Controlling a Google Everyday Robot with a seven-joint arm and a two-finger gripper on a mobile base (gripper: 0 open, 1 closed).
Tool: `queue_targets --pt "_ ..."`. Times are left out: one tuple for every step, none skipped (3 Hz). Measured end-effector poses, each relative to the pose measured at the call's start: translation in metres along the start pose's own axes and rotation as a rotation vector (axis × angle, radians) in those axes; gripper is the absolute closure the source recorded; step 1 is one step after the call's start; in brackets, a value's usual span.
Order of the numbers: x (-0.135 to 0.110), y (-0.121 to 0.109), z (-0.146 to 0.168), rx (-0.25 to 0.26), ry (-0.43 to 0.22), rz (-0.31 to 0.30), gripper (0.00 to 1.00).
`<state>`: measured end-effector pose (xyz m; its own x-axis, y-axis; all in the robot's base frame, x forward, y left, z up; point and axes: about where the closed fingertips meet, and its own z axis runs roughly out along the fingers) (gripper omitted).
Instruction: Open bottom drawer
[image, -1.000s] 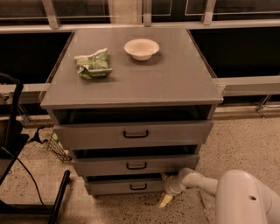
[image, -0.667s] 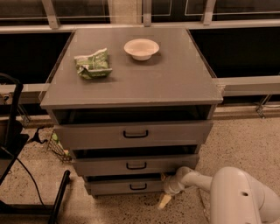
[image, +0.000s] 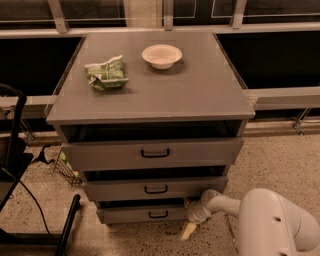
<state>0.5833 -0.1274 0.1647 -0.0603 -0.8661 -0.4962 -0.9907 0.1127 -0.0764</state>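
Camera view: three drawers (image: 110, 154), one bowl (image: 161, 55), one packet (image: 106, 73), one end effector (image: 190, 227) beside bottom drawer (image: 125, 215), its state indiscernible.

The grey bench (image: 190, 95) stands on speckled floor (image: 272, 162). On its top, 1 crumpled green bag (image: 106, 74) lies at 10 o'clock and 1 white bowl (image: 161, 55) at 12 o'clock, well apart. The tool (image: 192, 222) hangs low at the bench's 5 o'clock.

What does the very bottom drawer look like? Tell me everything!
The bottom drawer is grey, flat-fronted and the smallest of three, lowest in the cabinet, just above the floor. A small black loop handle sits at its middle. A dark gap shows above it. The gripper is by its right end.
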Motion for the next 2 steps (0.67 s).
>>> queue_targets --pt "0.0045 0.006 -0.0058 -0.03 0.003 0.051 0.0" --pt "0.0032 0.0059 -0.008 -0.03 0.003 0.052 0.0"
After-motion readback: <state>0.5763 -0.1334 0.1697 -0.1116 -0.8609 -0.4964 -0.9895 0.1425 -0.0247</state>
